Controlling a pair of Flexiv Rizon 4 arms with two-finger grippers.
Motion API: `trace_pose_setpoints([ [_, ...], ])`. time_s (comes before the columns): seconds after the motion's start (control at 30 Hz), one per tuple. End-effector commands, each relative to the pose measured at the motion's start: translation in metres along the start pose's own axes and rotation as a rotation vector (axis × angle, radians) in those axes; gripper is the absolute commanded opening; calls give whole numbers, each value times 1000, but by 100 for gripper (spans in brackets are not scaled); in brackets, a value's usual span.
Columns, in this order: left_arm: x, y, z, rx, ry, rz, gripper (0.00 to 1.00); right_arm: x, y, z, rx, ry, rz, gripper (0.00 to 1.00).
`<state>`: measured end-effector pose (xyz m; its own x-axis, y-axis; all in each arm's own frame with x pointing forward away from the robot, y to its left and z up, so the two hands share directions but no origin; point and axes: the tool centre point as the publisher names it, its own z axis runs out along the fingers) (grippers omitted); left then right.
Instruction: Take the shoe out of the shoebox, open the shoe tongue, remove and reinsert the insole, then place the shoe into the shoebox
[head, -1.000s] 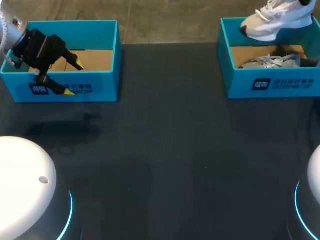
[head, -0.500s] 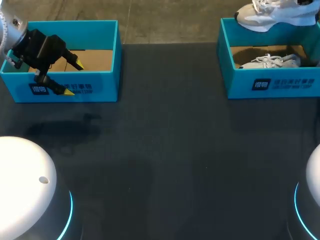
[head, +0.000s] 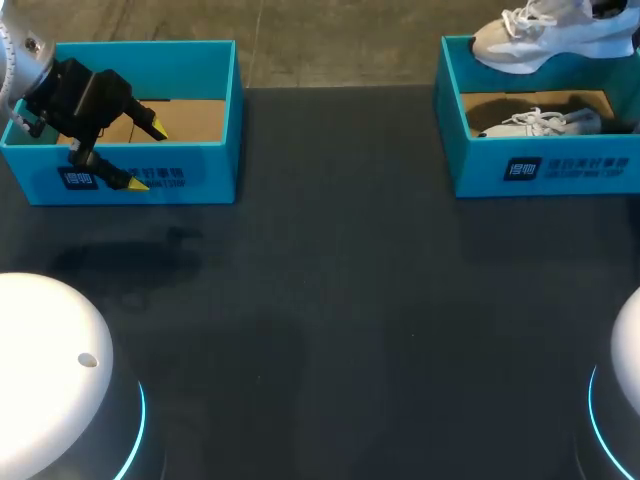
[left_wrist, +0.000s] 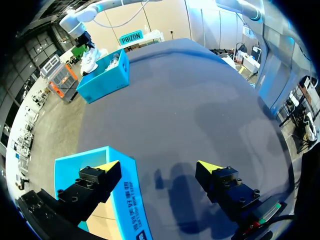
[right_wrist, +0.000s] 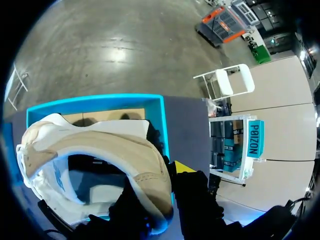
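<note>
Return of the shoe to the right box, seen from the robot's side of the table (head: 330, 300).

The shoe (head: 545, 40) hangs in the air over the back wall of the right box (head: 545, 165), at the table's far right. A second earlier it sat lower, with its toe dipped toward the box. It has since risen, levelled out, and in the last half-second barely moved.

The right gripper (right_wrist: 167, 192) holds the shoe by the heel collar. In the right wrist view the collar wall passes between the two fingers, which are closed onto it from either side. Only one yellow tip shows past the rim. A second shoe (head: 540, 122) lies inside the right box, untouched.

The left gripper (head: 143, 155) has not shifted across the three head views. It hovers over the front wall of the left box (head: 215, 100), its fingers spread wide and holding nothing. One tip is above the cardboard floor and the other is outside the wall.

Reading: the last step, placing the shoe into the box, appears under way, though the sole still looks clear of the box rim. The shoe has yet to be lowered into the right box and let go. The tongue and insole work is probably done. The collar grip is narrow, so the shoe could swing on the way.
</note>
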<state>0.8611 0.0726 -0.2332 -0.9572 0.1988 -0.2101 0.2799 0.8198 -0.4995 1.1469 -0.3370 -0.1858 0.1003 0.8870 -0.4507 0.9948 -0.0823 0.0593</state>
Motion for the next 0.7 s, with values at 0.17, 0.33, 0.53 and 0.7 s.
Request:
trace_pose_setpoints([
  [0.17, -1, 0, 0, -4, 2, 0, 100, 2, 1, 2, -2, 12, 9, 0],
  [0.33, -1, 0, 0, -4, 2, 0, 100, 11, -2, 16, 11, 12, 11, 0],
  [0.53, -1, 0, 0, -4, 2, 0, 100, 23, -7, 40, 47, 27, 11, 0],
  [0.7, -1, 0, 0, -4, 2, 0, 100, 36, -3, 61, 57, 27, 2, 0],
])
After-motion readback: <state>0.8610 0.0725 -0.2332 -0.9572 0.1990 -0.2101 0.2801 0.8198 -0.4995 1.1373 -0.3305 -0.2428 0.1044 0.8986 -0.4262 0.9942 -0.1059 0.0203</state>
